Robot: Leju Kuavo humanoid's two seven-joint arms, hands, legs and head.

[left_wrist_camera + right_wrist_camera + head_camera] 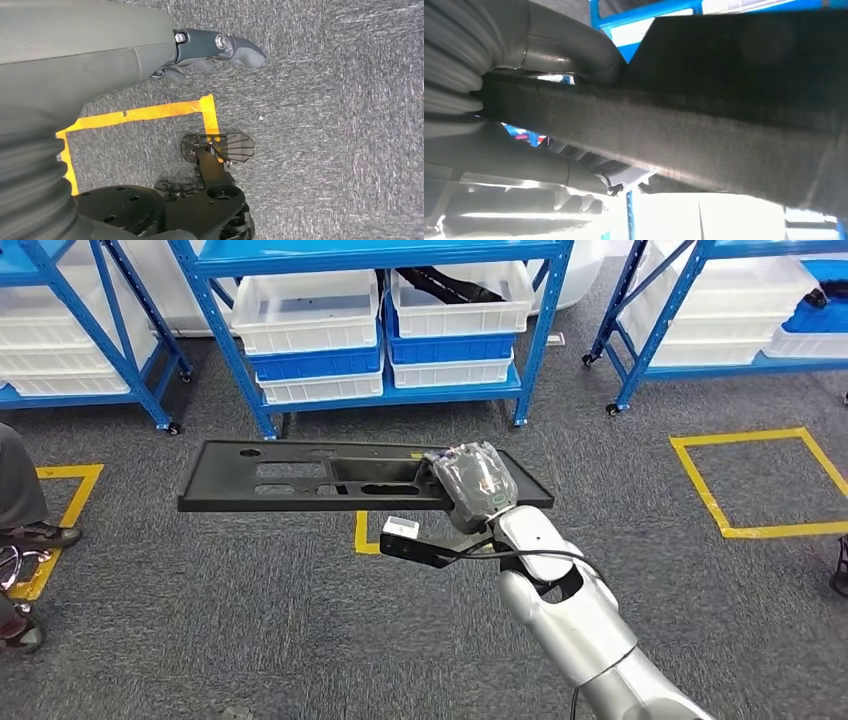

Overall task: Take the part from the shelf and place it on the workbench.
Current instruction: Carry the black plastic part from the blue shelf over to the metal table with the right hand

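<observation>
A long flat black plastic part (300, 475) with several cut-outs hangs level in the air above the grey carpet, in front of the blue shelf (370, 390). My right hand (472, 480) grips its right end, fingers over the top. In the right wrist view the part (704, 125) crosses close to the camera, clamped between the thumb and the fingers (564, 175). My left hand (210, 50) hangs beside my body over the carpet, fingers loosely curled, holding nothing.
White and blue bins (310, 310) fill the shelf; one bin (460, 290) holds another black part. More blue shelves stand at left (80, 350) and right (720, 330). Yellow tape squares (760, 480) mark the floor. A person's leg and shoe (30, 530) show at the left edge.
</observation>
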